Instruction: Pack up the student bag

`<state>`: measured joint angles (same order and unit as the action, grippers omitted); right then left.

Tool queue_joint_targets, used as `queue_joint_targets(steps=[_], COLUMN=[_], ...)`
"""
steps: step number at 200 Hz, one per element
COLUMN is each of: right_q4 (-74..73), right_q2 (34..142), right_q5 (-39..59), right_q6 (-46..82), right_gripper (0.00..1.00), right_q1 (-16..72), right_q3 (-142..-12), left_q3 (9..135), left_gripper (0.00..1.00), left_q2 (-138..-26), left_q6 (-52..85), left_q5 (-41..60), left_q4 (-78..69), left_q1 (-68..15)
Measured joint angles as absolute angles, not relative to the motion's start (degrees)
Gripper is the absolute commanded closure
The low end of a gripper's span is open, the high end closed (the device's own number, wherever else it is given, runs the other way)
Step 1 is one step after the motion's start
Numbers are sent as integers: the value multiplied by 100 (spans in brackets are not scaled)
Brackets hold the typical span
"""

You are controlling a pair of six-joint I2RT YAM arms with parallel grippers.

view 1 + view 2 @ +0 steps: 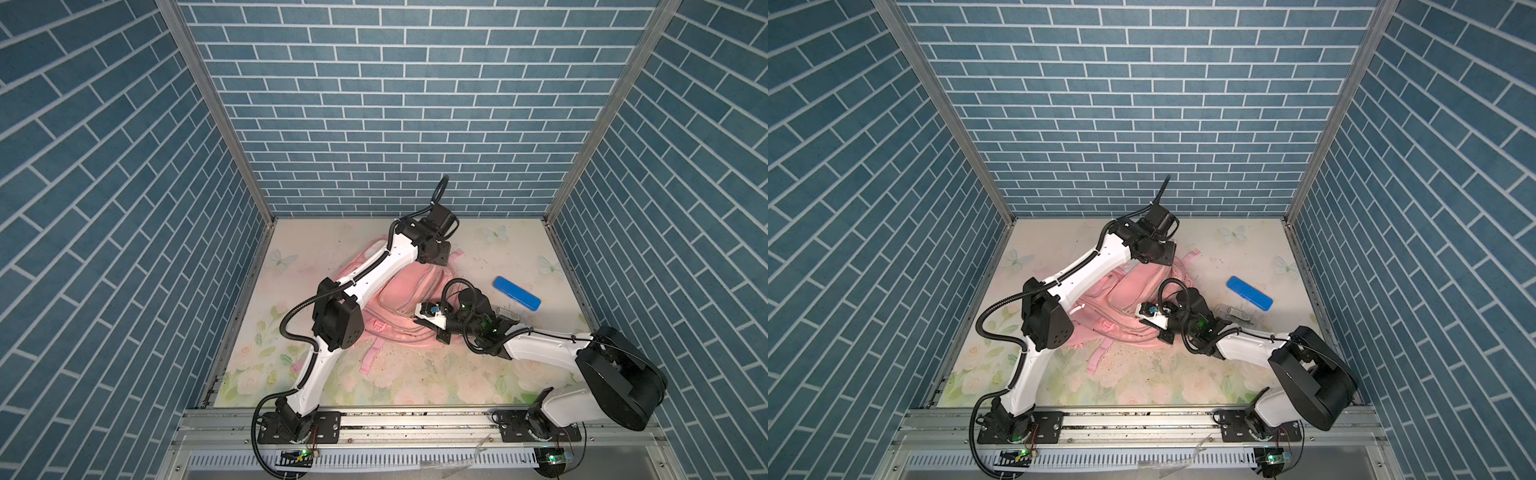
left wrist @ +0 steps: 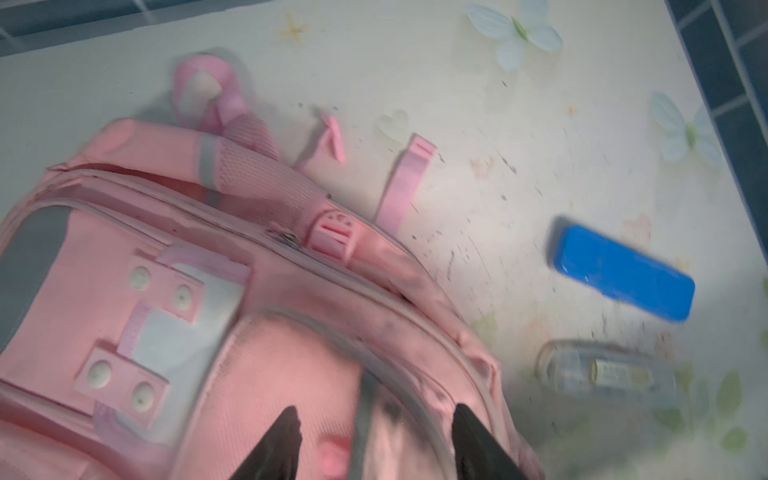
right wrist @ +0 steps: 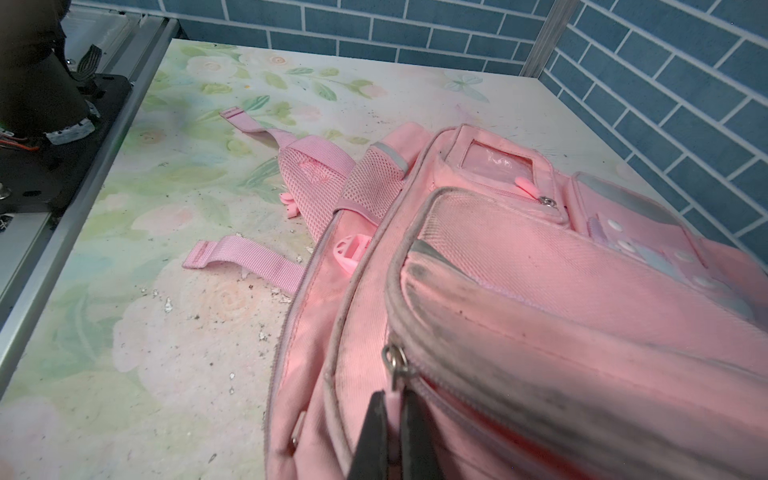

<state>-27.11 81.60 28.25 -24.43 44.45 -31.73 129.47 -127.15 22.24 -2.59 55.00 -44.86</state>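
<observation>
The student bag (image 1: 399, 291) lies flat in the middle, with the right gripper (image 3: 393, 415) pinched shut on a front-pocket zipper pull (image 3: 395, 365). The left gripper (image 2: 376, 411) hangs over the bag's far end, jaws apart and seemingly gripping nothing, though that view is blurred. Unbraced, the bag may drag instead of unzipping, or the tab may slip free. A blue case (image 1: 517, 293) and a clear case (image 1: 1233, 312) lie to the right, beyond the right arm.

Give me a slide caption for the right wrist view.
Right tool pinches a zipper pull on the pink student bag lying on the floral table.
</observation>
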Motion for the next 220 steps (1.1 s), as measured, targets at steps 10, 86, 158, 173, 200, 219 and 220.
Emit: queue_joint_targets(steps=[10, 86, 158, 173, 200, 219, 220], right_q4=[-2694, -2491, -2091, -1973, -1850, -2043, -2053], right_q2=[8141, 7972, 7653, 7555, 7537, 7575, 7577], right_q5=[2827, 2790, 2773, 2746, 2626, 2290, 2274], right_q6=[-2443, -2443, -2563, -2604, -2574, -2388, -2381], right_gripper=[100, 100, 100, 100, 100, 100, 100], right_q1=[4445, 4434, 4027, 3911, 3817, 3913, 3920], right_q3=[-3170, -3170, -3155, -3192, -3371, -3341, -3336], left_q3=[12873, 11852, 11450, 11448, 11448, 11452, 11452], left_gripper=[39, 43, 100, 100, 100, 100, 100], left_q2=[-12621, -12387, -12173, -12105, -12081, -12081, -12081], left_q6=[2027, 1417, 2106, 2477, 3227, 3699, 3726], left_q5=[-301, -1133, -510, -60, 624, 878, 891], left_q4=[5568, 6189, 6012, 5782, 5319, 5100, 5085], left_q1=[-4633, -5028, -4687, -4473, -4132, -4012, -4003])
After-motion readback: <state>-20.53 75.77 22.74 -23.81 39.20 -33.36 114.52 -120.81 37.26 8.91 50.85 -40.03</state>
